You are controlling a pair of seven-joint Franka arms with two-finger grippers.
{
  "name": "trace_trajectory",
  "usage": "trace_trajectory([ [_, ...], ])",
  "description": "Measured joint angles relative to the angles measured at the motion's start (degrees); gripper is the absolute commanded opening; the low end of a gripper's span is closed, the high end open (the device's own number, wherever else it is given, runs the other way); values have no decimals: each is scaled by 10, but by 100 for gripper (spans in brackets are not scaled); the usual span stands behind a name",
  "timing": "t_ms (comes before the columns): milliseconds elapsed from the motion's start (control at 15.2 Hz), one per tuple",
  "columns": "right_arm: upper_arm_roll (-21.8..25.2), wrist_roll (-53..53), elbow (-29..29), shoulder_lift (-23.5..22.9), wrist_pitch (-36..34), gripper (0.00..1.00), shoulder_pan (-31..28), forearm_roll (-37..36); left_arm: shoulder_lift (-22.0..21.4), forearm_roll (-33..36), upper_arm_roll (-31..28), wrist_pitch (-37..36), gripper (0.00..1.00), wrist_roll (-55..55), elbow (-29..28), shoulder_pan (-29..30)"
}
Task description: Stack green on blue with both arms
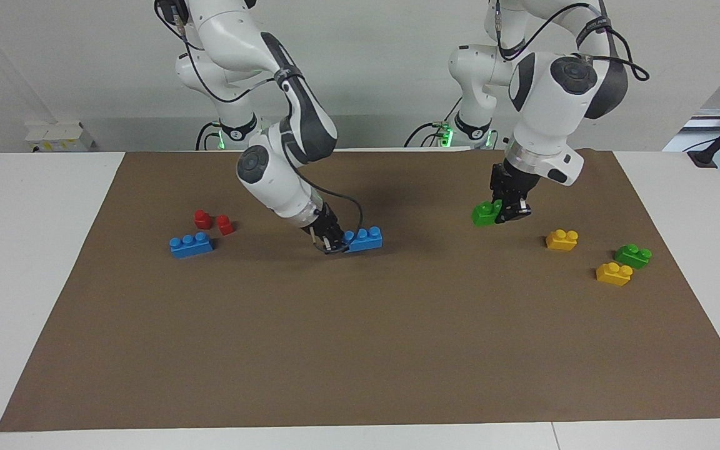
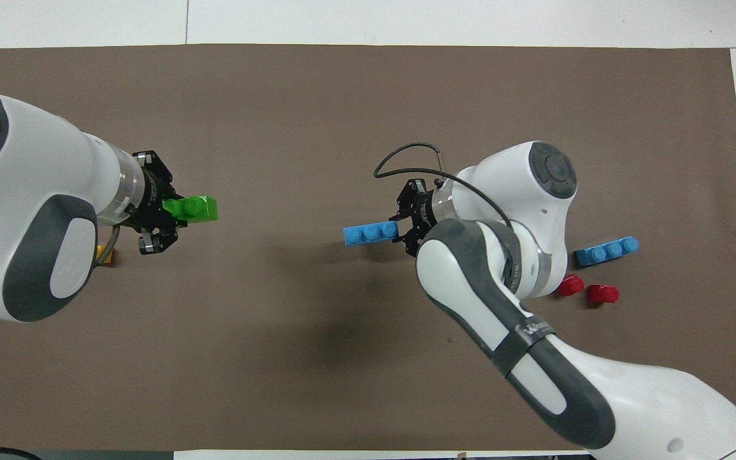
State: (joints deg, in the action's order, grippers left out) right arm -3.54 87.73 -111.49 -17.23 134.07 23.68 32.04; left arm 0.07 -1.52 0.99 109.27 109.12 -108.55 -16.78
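Note:
The bright green two-stud brick (image 1: 485, 213) (image 2: 192, 208) hangs over the mat toward the left arm's end, with my left gripper (image 1: 502, 212) (image 2: 173, 211) shut on it. My right gripper (image 1: 338, 242) (image 2: 400, 231) is shut on one end of a blue three-stud brick (image 1: 363, 239) (image 2: 371, 233). It holds that brick level and low over the middle of the mat, studs up. The brick is clear of the mat. A wide gap of bare mat separates the two held bricks.
A second blue brick (image 1: 191, 244) (image 2: 605, 250) and two red pieces (image 1: 202, 219) (image 2: 570, 285) lie toward the right arm's end. Two yellow bricks (image 1: 562, 239) (image 1: 614, 273) and a darker green brick (image 1: 633, 255) lie toward the left arm's end.

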Motion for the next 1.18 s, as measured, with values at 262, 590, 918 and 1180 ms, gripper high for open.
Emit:
trace_trajectory([
  [262,0,25,-34,0,59,0,34,1,-20,0,2,30,0,68,-48,-69],
  [590,0,46,-59,1,110,0,64,2,-25,0,1,92,0,125,-89,-126],
  [918,0,63,-79,0,146,0,85,2,-14,0,1,149,0,167,-124,-165],
  [1180,0,66,-88,-1,158,0,90,2,3,0,1,183,0,185,-137,-184],
])
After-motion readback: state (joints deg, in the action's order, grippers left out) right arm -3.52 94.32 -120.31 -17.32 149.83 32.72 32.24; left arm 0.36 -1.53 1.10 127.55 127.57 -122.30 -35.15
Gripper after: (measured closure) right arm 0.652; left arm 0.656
